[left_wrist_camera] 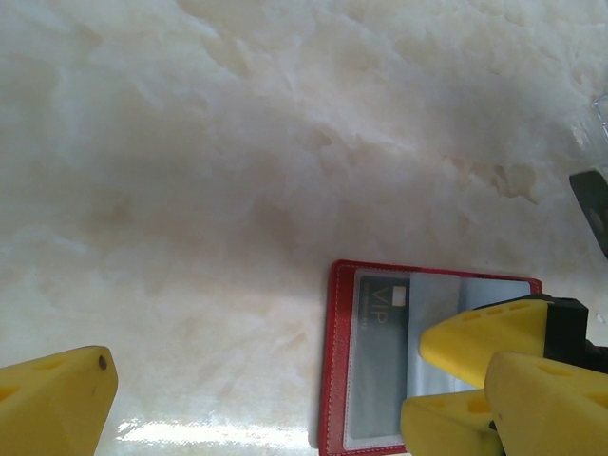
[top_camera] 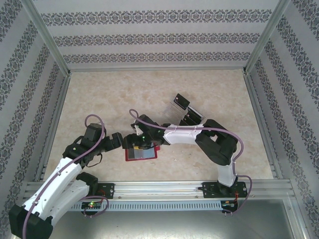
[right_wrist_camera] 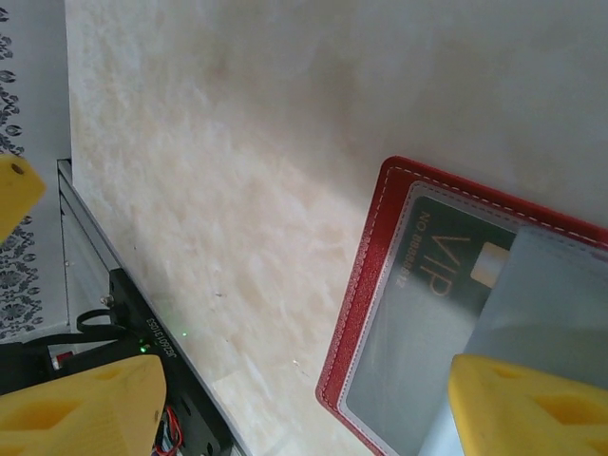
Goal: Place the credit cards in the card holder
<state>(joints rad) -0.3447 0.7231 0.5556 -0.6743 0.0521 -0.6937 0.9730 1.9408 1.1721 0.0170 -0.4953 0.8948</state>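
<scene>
Card holder (top_camera: 141, 153) lies open on the table (top_camera: 99, 99), toward its near side, with a dark VIP card (right_wrist_camera: 432, 271) inside its clear pocket. Right gripper (top_camera: 143, 145), fingers apart, rests one finger on that pocket. Just beside it, the left gripper (top_camera: 121, 141) is spread wide. Farther right, black credit cards (top_camera: 181, 101) stand in a clear rack (top_camera: 192, 115).

Holder: small red leather-like folding card holder (right_wrist_camera: 366, 285), white stitching, greyish see-through pocket
Card: thin dark rectangular credit card (right_wrist_camera: 446, 271), pale "VIP" lettering, small light patch
Desk: cream stone-look desk (top_camera: 99, 99), mottled like marble
Walls: white panel walls (top_camera: 159, 37), bands of dark floral pattern
Pincers: left pincer (left_wrist_camera: 299, 370) and right pincer (right_wrist_camera: 306, 372), both yellow-fingered
Arms: white-and-black robot arms (top_camera: 65, 174), purple cables (top_camera: 94, 119)
</scene>
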